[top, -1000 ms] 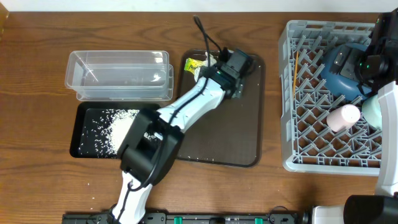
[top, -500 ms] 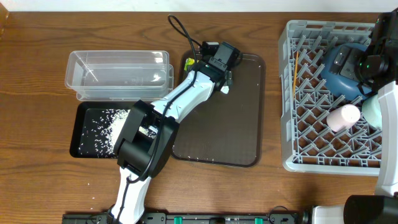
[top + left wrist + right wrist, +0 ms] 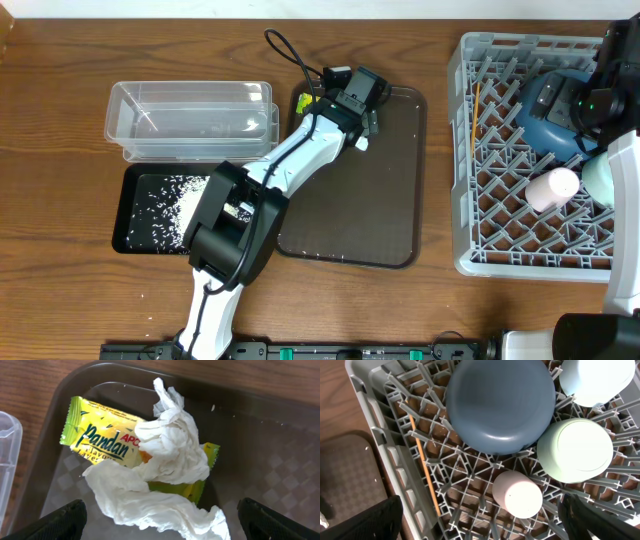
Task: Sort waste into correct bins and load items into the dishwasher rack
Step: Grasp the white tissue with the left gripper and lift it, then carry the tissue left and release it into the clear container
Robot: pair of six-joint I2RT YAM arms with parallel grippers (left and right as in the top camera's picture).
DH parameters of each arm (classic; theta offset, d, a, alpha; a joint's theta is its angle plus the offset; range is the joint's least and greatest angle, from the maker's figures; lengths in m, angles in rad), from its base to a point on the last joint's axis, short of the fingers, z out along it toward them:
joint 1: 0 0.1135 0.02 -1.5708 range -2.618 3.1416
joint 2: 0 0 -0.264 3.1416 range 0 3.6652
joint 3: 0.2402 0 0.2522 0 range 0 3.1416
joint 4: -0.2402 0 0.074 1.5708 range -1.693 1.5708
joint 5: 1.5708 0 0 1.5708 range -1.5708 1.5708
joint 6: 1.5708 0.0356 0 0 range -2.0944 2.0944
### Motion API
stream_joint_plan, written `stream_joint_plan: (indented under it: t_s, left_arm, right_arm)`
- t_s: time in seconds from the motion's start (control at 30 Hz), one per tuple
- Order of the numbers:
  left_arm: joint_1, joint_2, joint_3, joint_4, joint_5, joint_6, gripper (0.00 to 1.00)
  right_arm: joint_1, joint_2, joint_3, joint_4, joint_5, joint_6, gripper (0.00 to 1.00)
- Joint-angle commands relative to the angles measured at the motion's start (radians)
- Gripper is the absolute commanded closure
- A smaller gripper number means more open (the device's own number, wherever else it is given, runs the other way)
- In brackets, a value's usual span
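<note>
A yellow-green wrapper [image 3: 105,440] [image 3: 306,100] lies in the far left corner of the brown serving tray [image 3: 370,210], with crumpled white tissue [image 3: 165,460] draped over it. My left gripper [image 3: 160,522] [image 3: 350,105] hangs over them, open, one finger on each side of the tissue's near end. My right gripper [image 3: 480,520] [image 3: 600,95] is open and empty above the grey rack [image 3: 470,250]. The rack holds the dark blue dish [image 3: 500,405], pale bowl [image 3: 575,450], saucer [image 3: 592,380], pink cup [image 3: 517,494] and wooden stick [image 3: 425,465].
The clear tub [image 3: 190,120] stands left of the serving tray, empty. The black tray [image 3: 135,235] in front of it holds rice [image 3: 185,205]. A few grains lie on the table near its front edge. The left arm's cable loops over the serving tray's far edge.
My left gripper has moved left along the far end of the serving tray, over the wrapper and tissue, and is still moving slowly. The right arm has not moved.
</note>
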Motion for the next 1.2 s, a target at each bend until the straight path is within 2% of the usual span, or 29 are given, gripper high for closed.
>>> stream_joint_plan:
  t_s: [0.0,0.3,0.43,0.53,0.6,0.7,0.93,0.97,1.03,1.17]
  left_arm:
    - [0.001,0.045,0.017,-0.002,-0.005,-0.008,0.02]
    - [0.011,0.079,0.017,0.002,-0.005,-0.009,0.01]
    - [0.011,0.079,0.017,0.017,-0.005,-0.008,0.15]
    - [0.011,0.076,0.017,0.020,-0.005,-0.008,0.32]
    - [0.011,0.071,0.017,0.015,-0.005,-0.008,0.47]
    - [0.011,0.050,0.017,-0.013,-0.005,-0.008,0.62]
    - [0.011,-0.053,0.017,-0.174,-0.005,-0.009,0.81]
    - [0.011,-0.075,0.017,-0.201,-0.004,-0.009,0.88]
    - [0.011,-0.118,0.017,-0.241,-0.004,-0.009,0.94]
    - [0.011,-0.215,0.017,-0.279,-0.005,-0.008,0.94]
  right_arm:
    - [-0.005,0.001,0.000,-0.002,0.003,0.014,0.01]
    - [-0.005,0.001,0.000,-0.002,0.003,0.014,0.01]
    - [-0.005,0.001,0.000,-0.002,0.003,0.014,0.01]
    - [-0.005,0.001,0.000,-0.002,0.003,0.014,0.01]
    - [-0.005,0.001,0.000,-0.002,0.003,0.014,0.01]
    - [-0.005,0.001,0.000,-0.002,0.003,0.014,0.01]
    - [-0.005,0.001,0.000,-0.002,0.003,0.014,0.01]
    - [-0.005,0.001,0.000,-0.002,0.003,0.014,0.01]
    - [-0.005,0.001,0.000,-0.002,0.003,0.014,0.01]
    - [-0.005,0.001,0.000,-0.002,0.003,0.014,0.01]
